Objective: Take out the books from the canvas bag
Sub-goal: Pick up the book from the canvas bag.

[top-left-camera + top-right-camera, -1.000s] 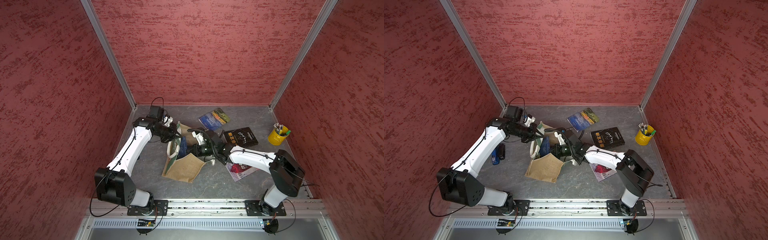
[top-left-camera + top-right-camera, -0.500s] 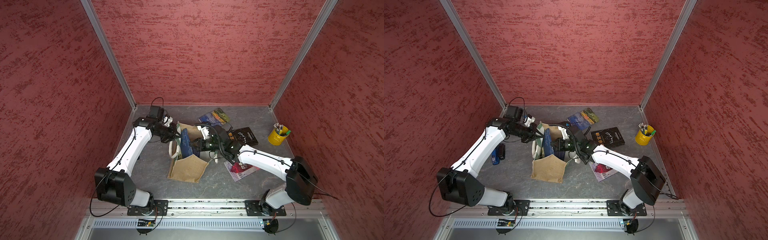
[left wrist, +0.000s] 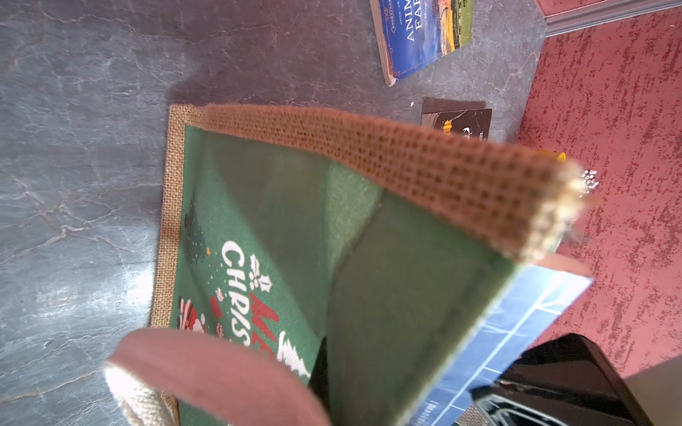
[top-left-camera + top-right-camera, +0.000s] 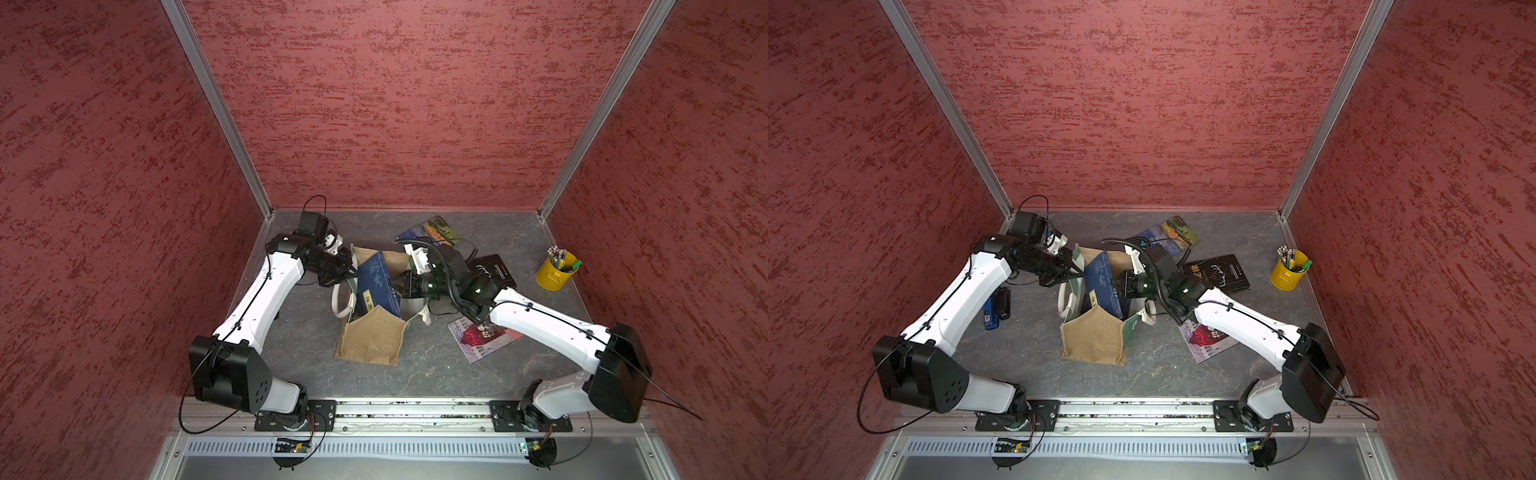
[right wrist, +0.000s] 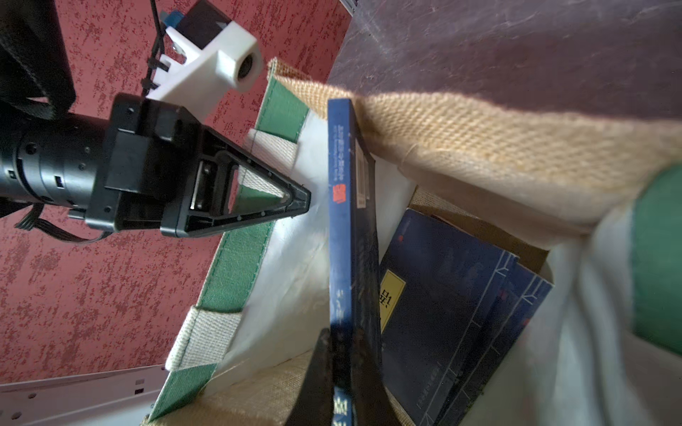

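**Thin navy yellow-labelled paperback (image 4: 376, 282), upright in boxy tan burlap tote (image 4: 372, 340)**

The navy paperback is standing in the tote's mouth, with the right tool (image 4: 392, 284) clamping on its edge. The left tool (image 4: 351, 272) is pinching shut on the tote's green side panel. A blue paperback (image 4: 432, 230), black paperback (image 4: 494, 270) and pink-red paperback (image 4: 478, 338) are lying outside on the surface (image 4: 307, 340).
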`<state>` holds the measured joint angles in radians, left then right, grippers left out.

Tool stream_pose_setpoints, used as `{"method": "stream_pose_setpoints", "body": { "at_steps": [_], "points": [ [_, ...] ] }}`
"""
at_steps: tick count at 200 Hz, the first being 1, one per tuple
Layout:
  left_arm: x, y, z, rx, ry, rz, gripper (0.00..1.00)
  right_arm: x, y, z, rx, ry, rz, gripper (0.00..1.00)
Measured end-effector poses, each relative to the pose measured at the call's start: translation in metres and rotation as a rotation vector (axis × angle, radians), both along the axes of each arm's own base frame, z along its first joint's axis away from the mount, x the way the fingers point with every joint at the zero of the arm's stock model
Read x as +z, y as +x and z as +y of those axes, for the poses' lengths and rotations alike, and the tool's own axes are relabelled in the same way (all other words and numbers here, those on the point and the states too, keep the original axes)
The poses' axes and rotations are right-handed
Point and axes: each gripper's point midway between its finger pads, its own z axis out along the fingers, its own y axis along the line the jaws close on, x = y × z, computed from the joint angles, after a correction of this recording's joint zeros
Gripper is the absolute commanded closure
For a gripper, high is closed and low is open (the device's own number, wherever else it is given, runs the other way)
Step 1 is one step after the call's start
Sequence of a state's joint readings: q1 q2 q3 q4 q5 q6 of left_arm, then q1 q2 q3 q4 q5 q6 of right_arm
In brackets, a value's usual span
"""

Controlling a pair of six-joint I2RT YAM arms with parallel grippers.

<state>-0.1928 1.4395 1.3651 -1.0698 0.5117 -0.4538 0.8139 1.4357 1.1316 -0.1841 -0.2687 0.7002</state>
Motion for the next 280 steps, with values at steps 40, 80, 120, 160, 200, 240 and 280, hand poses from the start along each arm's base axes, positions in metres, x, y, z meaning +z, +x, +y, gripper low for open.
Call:
{"method": "stream_pose_setpoints", "body": {
  "at_steps": [40, 80, 120, 160, 200, 240, 280],
  "points": [
    [0.0, -0.001, 0.001, -0.002, 0.012, -0.001, 0.96, 0.004, 0.002, -0.005, -0.018, -0.006, -0.007, 1.0],
    [0.011, 0.003, 0.0, -0.012, 0.023, -0.039, 0.66, 0.002, 0.003, -0.007, -0.025, -0.015, -0.004, 1.0],
    [0.029, 0.009, 0.001, -0.009, 0.047, -0.092, 0.42, 0.002, 0.003, -0.007, -0.025, -0.019, -0.008, 1.0],
    [0.068, 0.012, -0.007, -0.028, 0.064, -0.172, 0.35, 0.008, 0.005, -0.006, -0.023, -0.015, -0.018, 1.0],
    [0.088, 0.012, -0.032, -0.086, 0.052, -0.183, 0.34, 0.01, 0.008, -0.003, -0.021, -0.014, -0.026, 1.0],
    [0.077, 0.015, -0.035, -0.082, 0.059, -0.111, 0.34, 0.008, 0.008, -0.003, -0.018, -0.024, -0.026, 1.0],
    [0.08, 0.017, -0.028, -0.057, 0.066, -0.1, 0.36, 0.011, 0.009, -0.003, -0.02, -0.022, -0.029, 1.0]
  ]
}}
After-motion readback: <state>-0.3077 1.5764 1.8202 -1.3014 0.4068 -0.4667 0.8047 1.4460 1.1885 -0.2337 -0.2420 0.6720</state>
